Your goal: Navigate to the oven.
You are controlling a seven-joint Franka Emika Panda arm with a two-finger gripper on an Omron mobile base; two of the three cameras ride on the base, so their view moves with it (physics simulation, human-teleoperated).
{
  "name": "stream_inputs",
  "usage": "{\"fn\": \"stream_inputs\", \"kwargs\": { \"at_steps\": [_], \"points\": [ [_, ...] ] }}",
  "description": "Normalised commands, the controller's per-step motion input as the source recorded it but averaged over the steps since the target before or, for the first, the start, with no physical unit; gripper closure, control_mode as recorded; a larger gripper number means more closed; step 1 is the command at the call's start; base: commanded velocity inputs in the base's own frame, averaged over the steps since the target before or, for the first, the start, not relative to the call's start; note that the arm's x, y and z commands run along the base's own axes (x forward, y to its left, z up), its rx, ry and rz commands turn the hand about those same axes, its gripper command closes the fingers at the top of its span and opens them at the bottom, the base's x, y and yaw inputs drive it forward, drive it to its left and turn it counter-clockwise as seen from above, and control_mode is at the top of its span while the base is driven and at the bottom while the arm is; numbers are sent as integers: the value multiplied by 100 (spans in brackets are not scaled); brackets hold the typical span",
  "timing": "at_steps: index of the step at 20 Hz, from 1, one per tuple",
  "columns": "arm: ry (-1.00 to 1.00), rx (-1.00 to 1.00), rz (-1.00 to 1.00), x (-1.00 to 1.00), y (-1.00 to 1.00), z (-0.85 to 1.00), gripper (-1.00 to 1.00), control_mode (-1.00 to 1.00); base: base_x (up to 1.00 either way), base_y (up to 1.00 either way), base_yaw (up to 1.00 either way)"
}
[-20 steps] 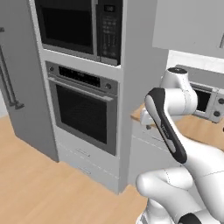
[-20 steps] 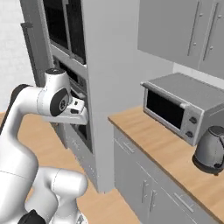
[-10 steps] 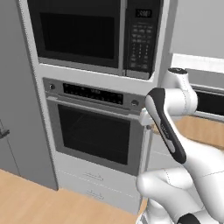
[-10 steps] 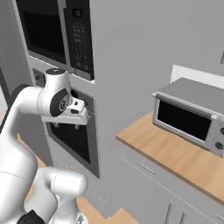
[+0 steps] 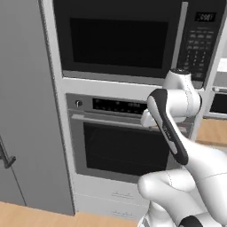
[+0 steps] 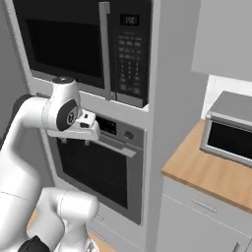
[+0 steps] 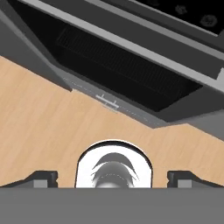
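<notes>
beyond fingertips point(image 7: 41, 177), oven point(image 7: 127, 65), close ahead

I see flat, even rendered light, no clear source. Both base views soft, slightly blurred, edges jagged. Oven point(image 5: 119, 142) glass reads near black, no glare; faint shading under its bar handle. Hand view dim beyond fingertips point(image 7: 41, 177), wood floor point(image 7: 39, 118) just ahead of them evenly bright. No edge distortion I can make out.
</notes>
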Motion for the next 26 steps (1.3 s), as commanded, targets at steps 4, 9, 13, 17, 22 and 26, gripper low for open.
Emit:
{"fn": "stream_inputs", "kwargs": {
  "at_steps": [4,9,13,17,22,26],
  "points": [
    [0,0,0,0,0,0,-100,100,26,76,-35],
    [0,0,0,0,0,0,-100,100,11,47,-33],
    [0,0,0,0,0,0,-100,100,6,34,-31],
    [0,0,0,0,0,0,-100,100,8,37,-31],
    [0,0,0,0,0,0,-100,100,21,49,-28],
    [0,0,0,0,0,0,-100,100,25,43,-21]
  ]
}}
